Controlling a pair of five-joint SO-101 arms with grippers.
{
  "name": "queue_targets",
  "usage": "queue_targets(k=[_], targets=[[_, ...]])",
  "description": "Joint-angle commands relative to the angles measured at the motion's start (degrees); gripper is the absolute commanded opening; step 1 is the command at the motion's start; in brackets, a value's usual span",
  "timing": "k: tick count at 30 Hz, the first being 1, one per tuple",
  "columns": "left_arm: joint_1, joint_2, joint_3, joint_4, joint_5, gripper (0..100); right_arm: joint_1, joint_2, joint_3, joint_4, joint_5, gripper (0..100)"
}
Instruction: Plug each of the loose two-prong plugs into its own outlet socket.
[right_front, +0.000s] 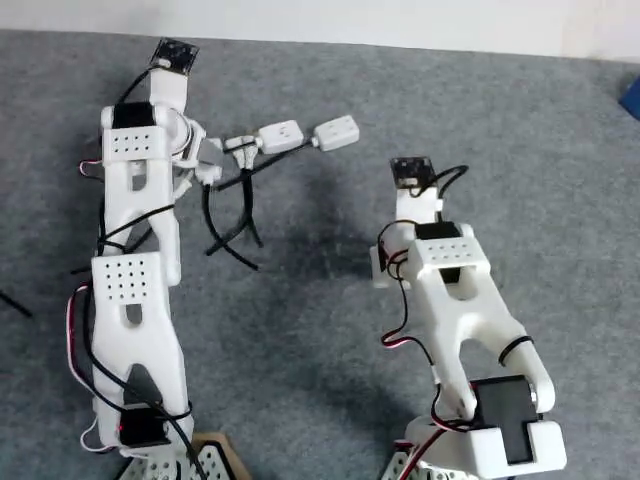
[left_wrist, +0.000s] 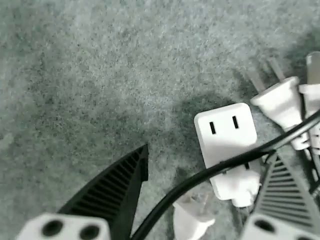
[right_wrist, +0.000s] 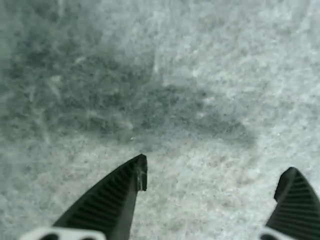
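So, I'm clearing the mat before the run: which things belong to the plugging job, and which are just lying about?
Job: outlet socket, second outlet socket, two-prong plug, second plug, black cords.
Lying about: blue object at the far right, brown board at the near edge.

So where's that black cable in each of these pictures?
High view: cable loops on the carpet beside the left arm, near a socket.
Left wrist view: it crosses a socket inside the open left claw.
Right wrist view: carpet under the right claw.
Shared landmark: the grey carpet.
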Motion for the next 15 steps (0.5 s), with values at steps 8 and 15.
queue_targets(k=[8,15], targets=[[7.0,-0.3,9.4,-0.6,-4.4,15,-0.7,-0.4,0.0,-0.2,-0.4,38.6],[4.7,-2.2,-0.9,3.8,-4.7,8,-0.7,-0.4,0.0,-0.3,-0.4,38.6]])
